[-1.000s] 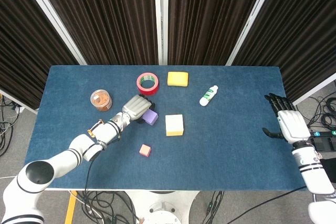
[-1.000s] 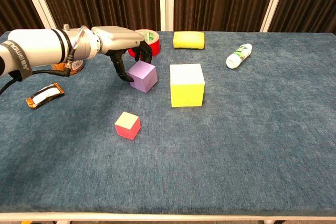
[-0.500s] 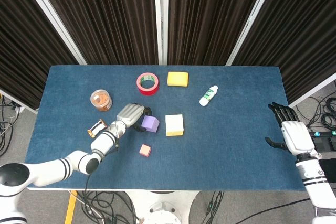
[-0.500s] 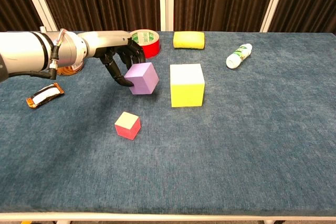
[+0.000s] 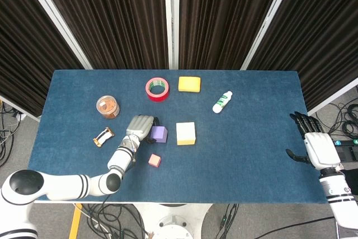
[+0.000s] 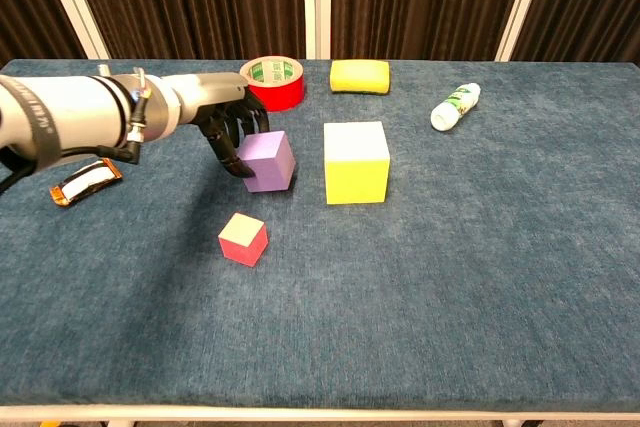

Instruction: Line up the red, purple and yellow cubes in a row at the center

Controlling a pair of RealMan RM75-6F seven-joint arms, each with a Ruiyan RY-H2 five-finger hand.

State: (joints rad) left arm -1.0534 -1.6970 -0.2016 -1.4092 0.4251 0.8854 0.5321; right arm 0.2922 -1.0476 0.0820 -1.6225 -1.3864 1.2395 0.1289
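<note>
The purple cube [image 5: 159, 134] [image 6: 268, 160] sits just left of the large yellow cube [image 5: 185, 132] [image 6: 356, 162] near the table's middle. My left hand [image 5: 140, 127] [image 6: 228, 132] holds the purple cube, dark fingers wrapped on its left side. The small red cube [image 5: 154, 160] [image 6: 243, 238] lies alone nearer the front edge, below the purple one. My right hand [image 5: 316, 146] hangs open over the table's right edge, holding nothing; the chest view does not show it.
At the back lie a red tape roll [image 5: 157, 88] [image 6: 272, 83], a yellow sponge [image 5: 189, 84] [image 6: 360, 75] and a white bottle [image 5: 222, 102] [image 6: 454, 106]. An orange jar [image 5: 107, 106] and a small orange-black object [image 5: 103, 136] [image 6: 87, 180] are on the left.
My left hand has carried the purple cube toward the front, setting it level beside the yellow cube. My right hand has drawn back a little, still over the table's right edge.
</note>
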